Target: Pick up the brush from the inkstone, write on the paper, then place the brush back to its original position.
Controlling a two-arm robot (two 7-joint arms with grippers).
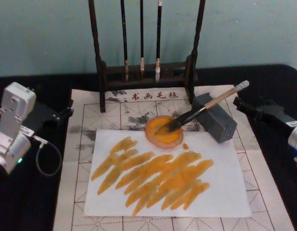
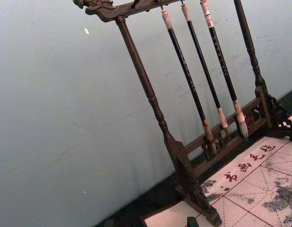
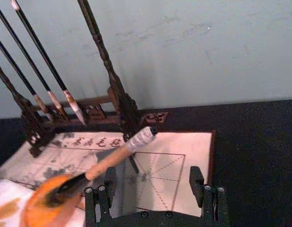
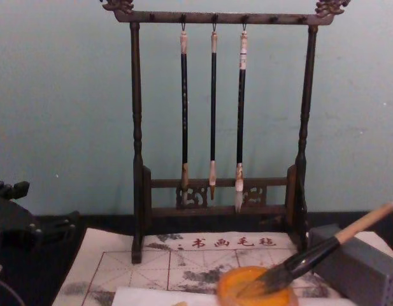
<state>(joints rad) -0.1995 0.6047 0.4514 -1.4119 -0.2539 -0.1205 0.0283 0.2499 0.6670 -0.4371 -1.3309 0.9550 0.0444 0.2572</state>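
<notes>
The brush [image 1: 201,111] lies slanted, its dark bristles in the round orange inkstone [image 1: 163,137] and its tan handle propped on a grey block [image 1: 216,119]. The white paper [image 1: 225,192] below carries several orange strokes. My right gripper [image 1: 240,104] hovers just right of the handle's end, apart from it. In the right wrist view the right gripper [image 3: 153,187] stands open with nothing between its fingers, and the brush [image 3: 112,158] lies just ahead of it. My left gripper [image 1: 65,113] rests off the mat's left edge. The chest view shows the brush [image 4: 323,248] over the inkstone [image 4: 247,292].
A dark wooden rack [image 1: 143,72] with three thin hanging brushes stands at the back of the grid-lined mat [image 1: 85,144]. The black tabletop [image 1: 28,202] extends on both sides. A loose cable [image 1: 47,159] loops by the left arm.
</notes>
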